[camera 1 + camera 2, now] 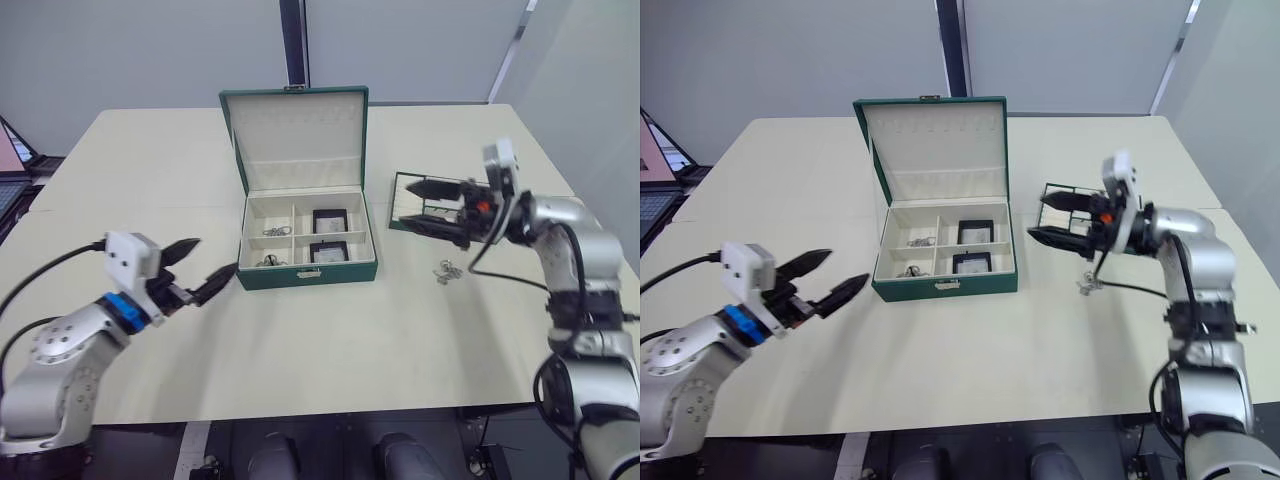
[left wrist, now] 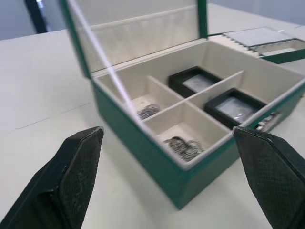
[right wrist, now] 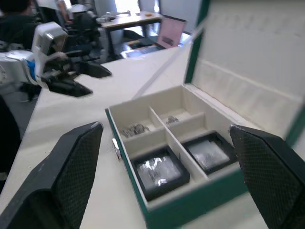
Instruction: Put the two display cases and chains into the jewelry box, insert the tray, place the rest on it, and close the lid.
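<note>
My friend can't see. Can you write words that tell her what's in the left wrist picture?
An open dark green jewelry box with cream compartments holds two black display cases on one side and silver chains on the other. The left end effector is open, with the box between its black fingers.

No lettering, label, brand or number can be read on anything here.

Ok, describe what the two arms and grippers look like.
Both arms are silver-grey metal with black cables. The left gripper has two black pointed fingers, a white box on the wrist and a blue ring behind it. The right gripper matches, with a white box and an orange-red spot.
</note>
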